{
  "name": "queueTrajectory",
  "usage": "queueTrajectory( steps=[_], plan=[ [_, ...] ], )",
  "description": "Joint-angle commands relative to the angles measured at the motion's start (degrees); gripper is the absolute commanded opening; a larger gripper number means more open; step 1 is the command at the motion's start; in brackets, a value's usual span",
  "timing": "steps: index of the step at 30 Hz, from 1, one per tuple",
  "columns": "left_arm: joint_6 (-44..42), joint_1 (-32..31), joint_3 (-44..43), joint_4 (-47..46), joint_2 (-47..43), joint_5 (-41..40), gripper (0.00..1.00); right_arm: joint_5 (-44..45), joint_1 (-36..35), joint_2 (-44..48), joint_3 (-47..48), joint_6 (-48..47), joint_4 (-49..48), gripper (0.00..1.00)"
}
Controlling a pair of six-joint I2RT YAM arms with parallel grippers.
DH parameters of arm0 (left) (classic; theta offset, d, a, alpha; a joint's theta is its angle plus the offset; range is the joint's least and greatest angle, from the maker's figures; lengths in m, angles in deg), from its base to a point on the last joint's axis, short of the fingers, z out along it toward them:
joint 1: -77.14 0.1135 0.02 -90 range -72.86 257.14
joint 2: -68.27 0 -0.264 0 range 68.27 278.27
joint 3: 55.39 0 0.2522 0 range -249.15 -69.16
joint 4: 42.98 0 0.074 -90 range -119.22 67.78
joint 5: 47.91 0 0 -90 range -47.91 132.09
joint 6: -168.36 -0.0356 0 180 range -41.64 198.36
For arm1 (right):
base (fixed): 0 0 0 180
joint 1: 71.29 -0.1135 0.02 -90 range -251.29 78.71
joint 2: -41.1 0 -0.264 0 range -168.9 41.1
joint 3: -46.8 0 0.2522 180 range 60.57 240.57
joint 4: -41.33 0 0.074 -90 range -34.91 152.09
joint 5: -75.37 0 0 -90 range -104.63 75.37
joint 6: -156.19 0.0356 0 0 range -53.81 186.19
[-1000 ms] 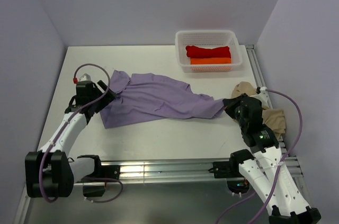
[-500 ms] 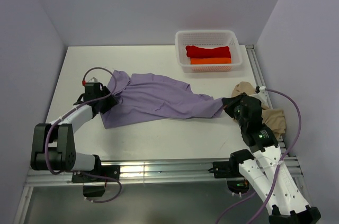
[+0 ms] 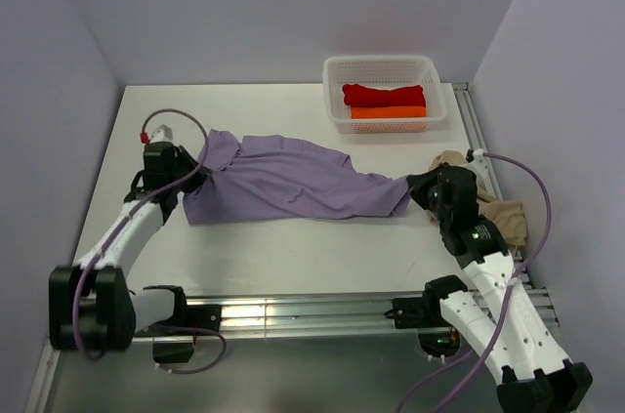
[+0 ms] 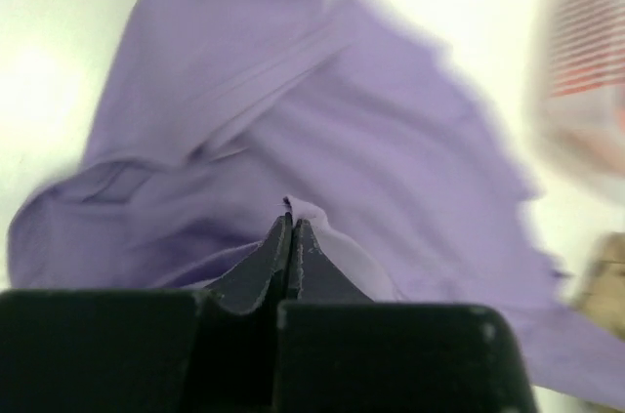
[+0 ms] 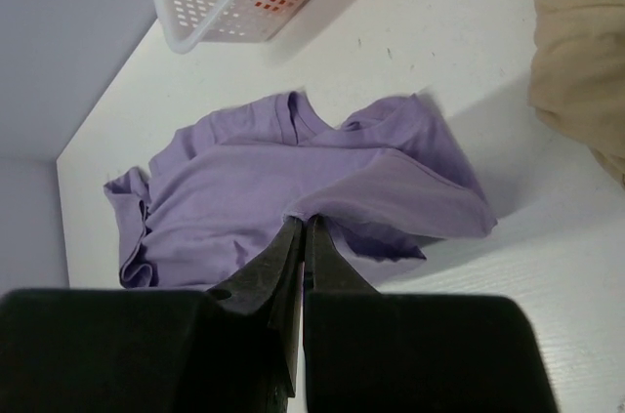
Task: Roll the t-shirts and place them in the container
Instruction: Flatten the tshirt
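Note:
A lavender t-shirt point(image 3: 293, 184) lies stretched across the middle of the table. At its left edge my left gripper point(image 3: 186, 188) is shut, pinching a fold of the lavender cloth point(image 4: 410, 169) between its fingertips point(image 4: 291, 223). On the opposite side my right gripper point(image 3: 415, 188) is shut on the shirt's right edge point(image 5: 391, 188), and the cloth lifts at its tips point(image 5: 303, 223). A crumpled beige t-shirt point(image 3: 488, 203) lies beside the right arm. A red rolled t-shirt point(image 3: 384, 95) and an orange one point(image 3: 388, 112) rest in the basket.
The white mesh basket point(image 3: 335, 91) stands at the back right of the table. Side walls close in on both sides. A metal rail point(image 3: 293, 313) runs along the near edge by the arm bases.
My left gripper has closed on the left edge of the lavender shirt. The right gripper stays shut on the right edge, shifted a little back.

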Motion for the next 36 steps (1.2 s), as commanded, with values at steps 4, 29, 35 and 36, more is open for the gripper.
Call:
queueTrajectory(
  steps=[4,29,35,36],
  plan=[
    [3.3,-4.6,3.9,0.6,-33.2,0.9,0.0,2.5,0.9,-2.6,6.5,-0.1,-2.3,0.0],
    [7.5,-15.8,6.7,15.7,-26.2,-10.4,1.0,0.6,3.5,1.2,0.3,-0.4,-2.4,0.0],
    [8.3,-15.9,11.6,12.3,-27.0,-6.1,0.97,1.7,3.5,-0.2,0.6,-1.8,-2.7,0.0],
    [8.4,-15.9,12.0,12.0,-26.5,-6.1,0.96,1.8,3.5,-0.5,0.6,-1.9,-3.4,0.0]
  ],
)
